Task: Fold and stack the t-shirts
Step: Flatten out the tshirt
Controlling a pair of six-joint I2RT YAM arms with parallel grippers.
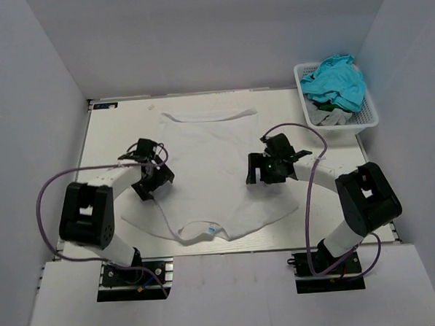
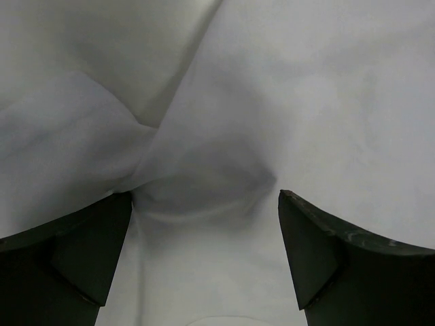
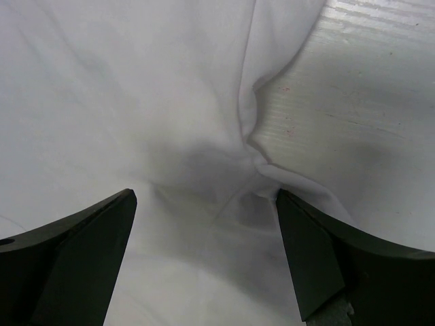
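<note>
A white t-shirt (image 1: 210,167) lies spread flat on the table, its neck with a small light-blue tag (image 1: 212,229) toward the near edge. My left gripper (image 1: 150,182) is low over the shirt's left side by the sleeve. Its jaws are open, with bunched white cloth (image 2: 204,136) between and ahead of the left gripper (image 2: 205,198). My right gripper (image 1: 261,169) is low over the shirt's right side. It is open too (image 3: 206,197), astride a puckered cloth edge (image 3: 255,136) where the shirt meets the bare table (image 3: 353,102).
A white basket (image 1: 368,118) at the far right corner holds a teal garment (image 1: 336,80) and a grey one (image 1: 328,115). Grey walls close in the table on three sides. Purple cables loop beside both arms.
</note>
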